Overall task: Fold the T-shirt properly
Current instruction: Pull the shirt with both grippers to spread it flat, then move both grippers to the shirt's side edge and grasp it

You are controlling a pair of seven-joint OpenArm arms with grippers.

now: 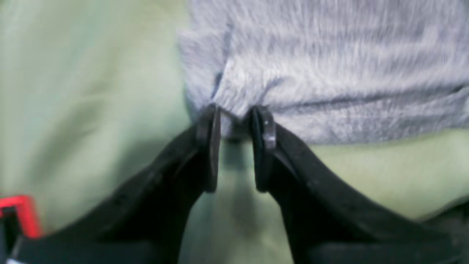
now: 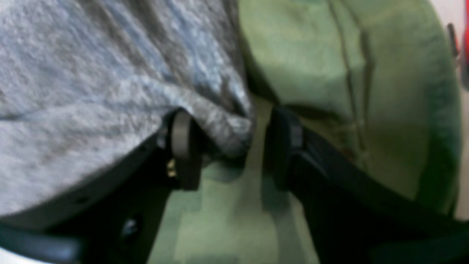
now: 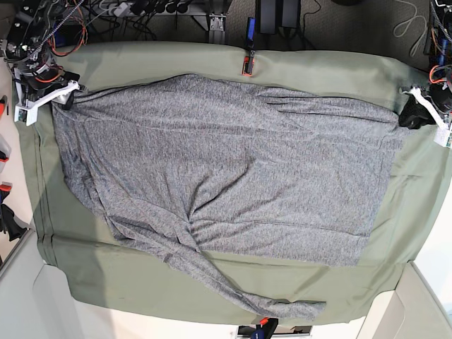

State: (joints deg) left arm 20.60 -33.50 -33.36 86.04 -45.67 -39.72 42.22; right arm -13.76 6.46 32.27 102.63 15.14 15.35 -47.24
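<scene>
I see the T-shirt [image 3: 226, 191] spread across the olive-green table cloth [image 3: 395, 233], with one sleeve trailing toward the near edge. My left gripper [image 1: 236, 121] sits at a far corner of the shirt; its jaws stand a narrow way apart, and a small fold of grey hem lies between the tips, though through the blur I cannot tell whether they pinch it or merely touch it. Ahead of those jaws the shirt fills the view, with bare cloth to one side and beneath. My right gripper [image 2: 232, 146] sits at the other far corner with its jaws wider apart. A bunched grey edge rests against one finger [image 2: 182, 141], and the other finger stands clear over green cloth.
</scene>
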